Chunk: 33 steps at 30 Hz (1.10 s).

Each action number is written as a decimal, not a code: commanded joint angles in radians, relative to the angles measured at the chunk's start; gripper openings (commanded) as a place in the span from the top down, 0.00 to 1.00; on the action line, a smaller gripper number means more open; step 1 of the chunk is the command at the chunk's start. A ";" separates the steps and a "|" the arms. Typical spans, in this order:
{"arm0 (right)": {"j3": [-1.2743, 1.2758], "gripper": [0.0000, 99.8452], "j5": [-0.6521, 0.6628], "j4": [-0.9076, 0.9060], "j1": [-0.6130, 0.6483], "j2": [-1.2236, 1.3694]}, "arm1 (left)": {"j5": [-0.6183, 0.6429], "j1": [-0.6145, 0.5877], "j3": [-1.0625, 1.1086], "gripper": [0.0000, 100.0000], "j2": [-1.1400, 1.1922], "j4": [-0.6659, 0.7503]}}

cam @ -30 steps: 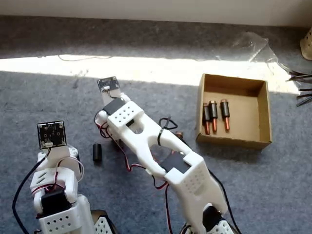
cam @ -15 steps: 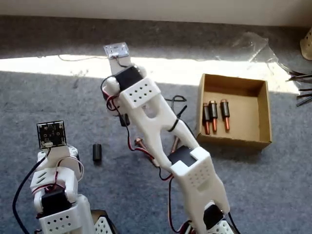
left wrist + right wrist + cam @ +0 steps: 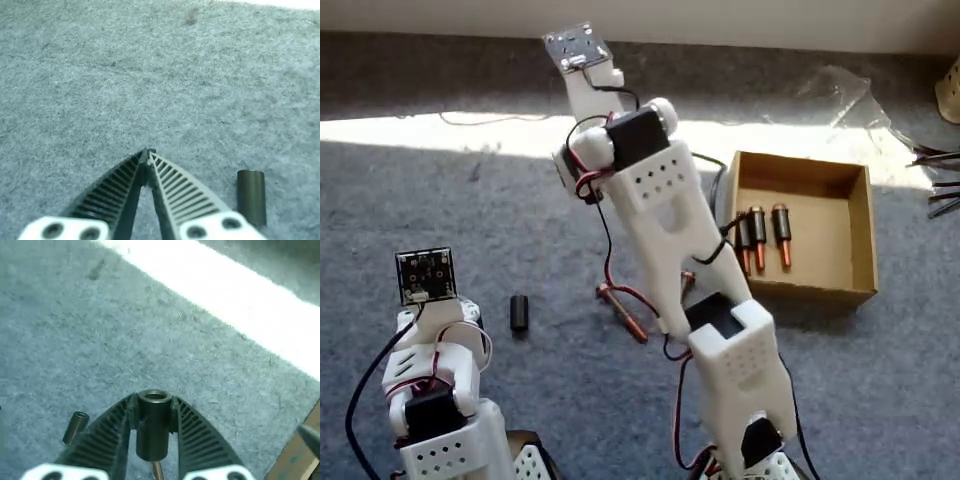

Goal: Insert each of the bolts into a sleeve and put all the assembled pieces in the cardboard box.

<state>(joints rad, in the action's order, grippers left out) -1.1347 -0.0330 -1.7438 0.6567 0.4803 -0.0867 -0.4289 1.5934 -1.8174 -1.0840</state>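
Grey felt covers your worktop (image 3: 440,200), with a bright strip of sunlight across its far side. Your right gripper (image 3: 153,401) is clamped on a dark sleeve (image 3: 151,432), whose open end faces the wrist camera. A copper bolt on the felt shows past the sleeve's other end. From above, your right arm (image 3: 660,200) stretches out over the middle of the felt, beside the cardboard box (image 3: 798,160).

Your left gripper (image 3: 148,155) is closed on nothing, its ribbed fingers meeting at the tips above bare felt. A loose sleeve (image 3: 520,312) lies just beside it, close to your left arm (image 3: 430,400).

2 loose bolts lie flat on the felt between that sleeve and the box, one partly under the right arm. Inside the box, 3 assembled pieces (image 3: 758,237) lie side by side against the wall nearest the arm.
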 commanded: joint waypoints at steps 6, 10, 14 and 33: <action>0.186 1.00 0.054 -0.018 -0.016 -0.383 | -0.005 -0.010 -0.010 0.99 -0.013 0.021; 0.325 1.00 0.121 -0.016 -0.016 -0.539 | -0.005 -0.012 -0.012 0.99 -0.013 0.021; 0.438 1.00 0.124 -0.016 -0.018 -0.680 | -0.005 -0.012 -0.012 0.99 -0.013 0.021; 1.148 1.00 0.267 0.249 -0.249 -1.158 | -0.005 -0.012 -0.012 0.99 -0.013 0.015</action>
<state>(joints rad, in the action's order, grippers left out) -0.0852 0.2217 -1.5934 0.4649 -0.5892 -0.0867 -0.4289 1.5934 -1.8174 -1.0840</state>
